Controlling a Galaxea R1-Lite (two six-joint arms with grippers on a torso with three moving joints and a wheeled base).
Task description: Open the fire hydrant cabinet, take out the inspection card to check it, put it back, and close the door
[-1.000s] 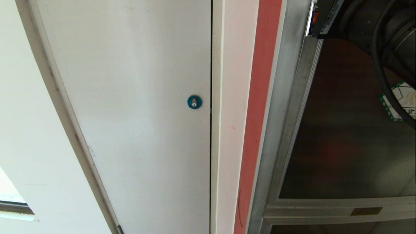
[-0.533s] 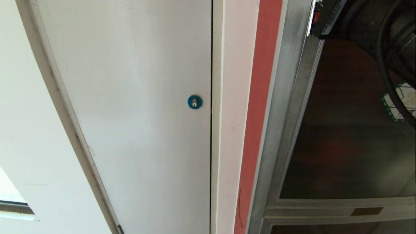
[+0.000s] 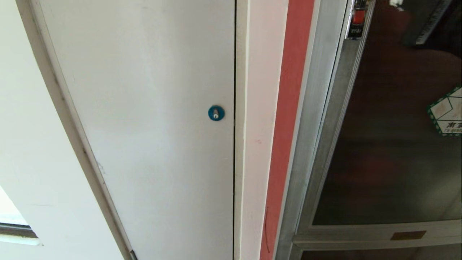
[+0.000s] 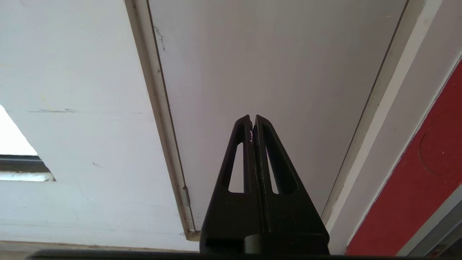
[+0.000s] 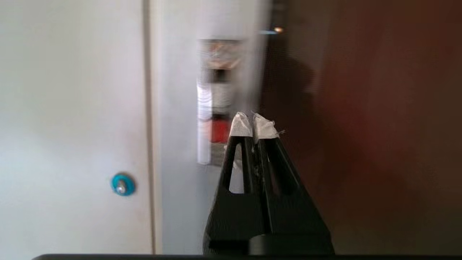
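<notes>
The fire hydrant cabinet shows its red edge strip (image 3: 288, 108) and silver frame (image 3: 316, 108) on the right of the head view. Its door (image 3: 389, 151), dark tinted glass in a silver frame, carries the green-bordered sticker (image 3: 447, 112) and a small red latch (image 3: 358, 16). The door lies at or close to the frame; I cannot tell whether it is latched. My right gripper (image 5: 254, 124) is shut and holds nothing. Its white-taped tips hover just beside the latch (image 5: 218, 130), in front of the door's edge (image 5: 260, 72). The inspection card is hidden. My left gripper (image 4: 252, 119) is shut, parked before the white panel.
A plain white panel door (image 3: 144, 126) with a blue round lock (image 3: 216, 113) fills the left and middle of the head view. A white wall strip (image 3: 260, 126) separates it from the cabinet. A lower silver rail with a brass plate (image 3: 408, 235) crosses the door.
The right arm and its black cable, which covered the head view's top right corner, have drawn back. The sticker and red latch are now uncovered. The door's silver edge sits slightly further right.
</notes>
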